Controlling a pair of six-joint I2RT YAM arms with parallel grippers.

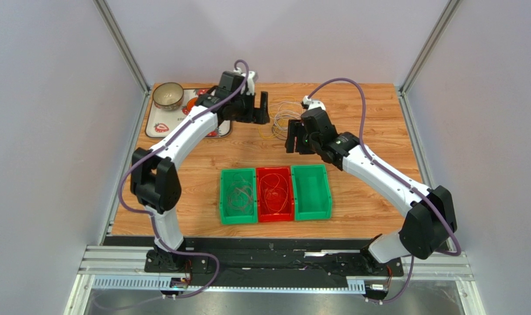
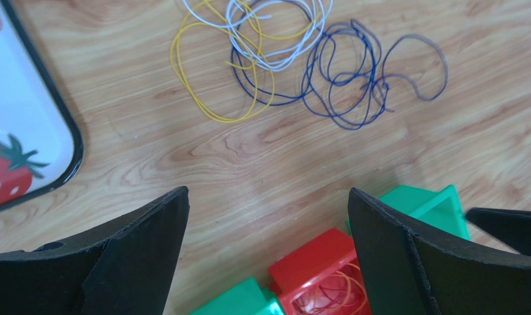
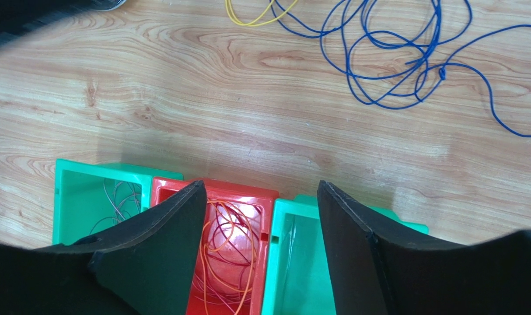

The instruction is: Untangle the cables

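Green bin (image 1: 238, 195) holds grey cables (image 3: 120, 197); red bin (image 1: 275, 193) holds orange cables (image 3: 232, 243). Loose cables (image 2: 294, 59) lie tangled on the table (image 2: 248, 157). Left end effector (image 2: 268, 191) and right end effector (image 3: 260, 185) gape, gripping nothing; fingers (image 3: 156, 249) hide part of both bins.

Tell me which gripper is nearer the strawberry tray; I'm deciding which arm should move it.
Left. The left gripper hovers just right of the tray; the right gripper is farther right, by the loose cables.
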